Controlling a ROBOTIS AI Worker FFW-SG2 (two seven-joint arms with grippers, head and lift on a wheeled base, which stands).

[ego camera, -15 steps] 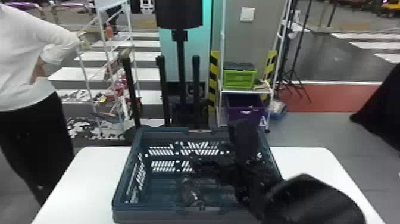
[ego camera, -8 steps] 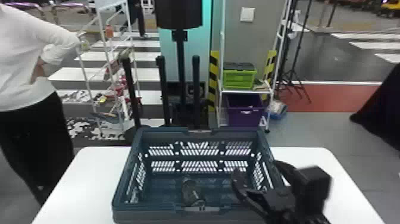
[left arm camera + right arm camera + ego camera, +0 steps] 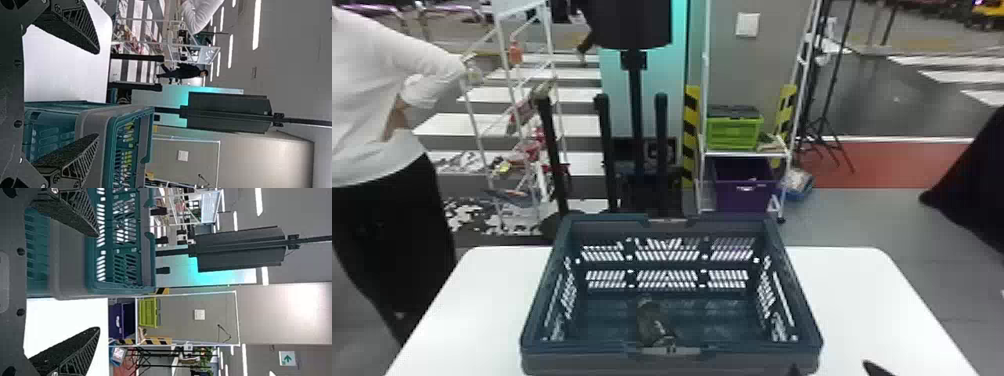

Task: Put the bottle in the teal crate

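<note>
Evidently the right end effector point(image 3: 98, 282), two flat black fingers with ribbed sides, is empty and spread wide near the crate's near right corner; its tips poke into the head view's bottom edge there. The left end effector point(image 3: 98, 94), of the same build, is likewise empty, its fingers well apart, by the crate's near left corner. Between the two, the teal plastic crate point(image 3: 572, 364) with slotted walls sits on the white, round-cornered surface point(image 3: 862, 300). Inside it, the dark, cylindrical bottle point(image 3: 652, 320) lies on its side on the crate's floor, close to the near wall and about midway along it. Beyond the crate, to its right, a lime-green plastic box point(image 3: 734, 134) stands on a white metal shelf point(image 3: 744, 155), above a deep purple plastic bin point(image 3: 742, 195). The placing looks done, and what is in hand seems to be the finish: the next move calls for no new grasp, merely for both arms to keep off the crate's walls so nothing gets nudged. It is the head view, looking down over the rim, that gives the bottle, while the wrist views give the full gap between each pair of fingers and the crate's grey outer wall.
</note>
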